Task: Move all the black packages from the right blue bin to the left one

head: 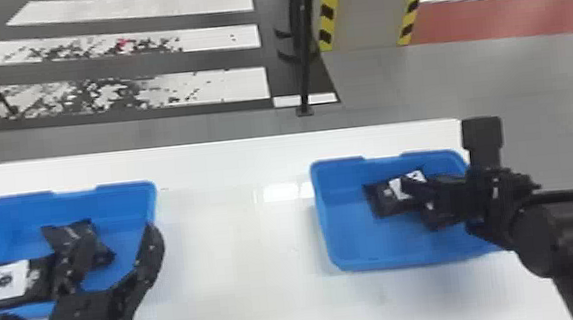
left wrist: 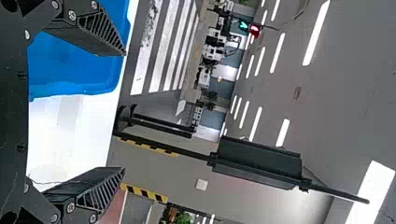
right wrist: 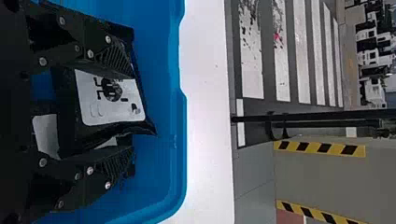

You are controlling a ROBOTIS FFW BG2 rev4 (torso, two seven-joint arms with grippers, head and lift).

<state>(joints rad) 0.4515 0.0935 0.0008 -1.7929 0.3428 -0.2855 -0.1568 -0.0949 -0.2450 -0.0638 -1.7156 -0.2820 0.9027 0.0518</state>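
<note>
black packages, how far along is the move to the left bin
Partway: two black packages sit in the left bin. Nothing is clearly in hand: the right gripper has open fingers around a labelled package. That one is left in the right bin.

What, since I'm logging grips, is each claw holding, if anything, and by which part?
The left claw holds nothing. The right claw is at a black package in the right bin; whether it has gripped it can't be told.

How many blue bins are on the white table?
2. One bin is at the left end of the table, with the left gripper over it. The other bin is at the right end.
</note>
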